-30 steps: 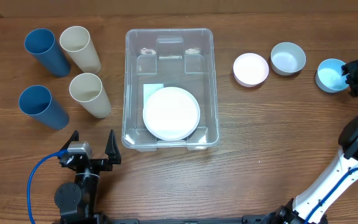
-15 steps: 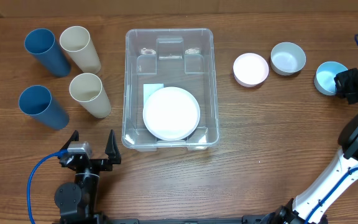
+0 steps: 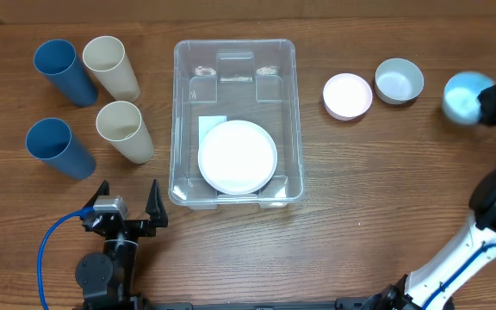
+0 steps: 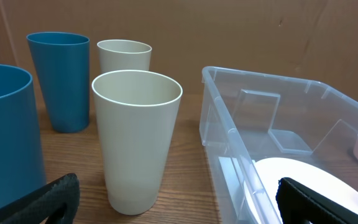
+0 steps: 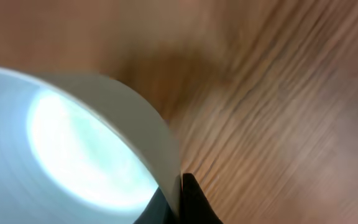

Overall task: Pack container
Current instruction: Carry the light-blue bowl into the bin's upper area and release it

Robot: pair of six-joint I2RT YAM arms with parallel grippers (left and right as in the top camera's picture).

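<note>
Left gripper (image 3: 128,205) at front-left, jaws spread wide, nothing between them. Container (image 3: 181,120) mid-table, white plate (image 3: 237,156) lying inside. Right gripper (image 3: 486,105) far right, pinched onto rim of light blue bowl (image 3: 461,96).

The brown wood-grain table (image 3: 360,215) carries a large clear rectangular plastic container (image 3: 176,120). Left of the container stand four tall plastic cups, all upright and apart. The two cream cups (image 3: 113,67) (image 3: 125,131) are nearer it, the two blue cups (image 3: 63,71) (image 3: 58,146) farther out. Right of the container sit a shallow round pink bowl (image 3: 347,95) and, just beyond it, a pale grey-blue bowl (image 3: 399,80).
</note>
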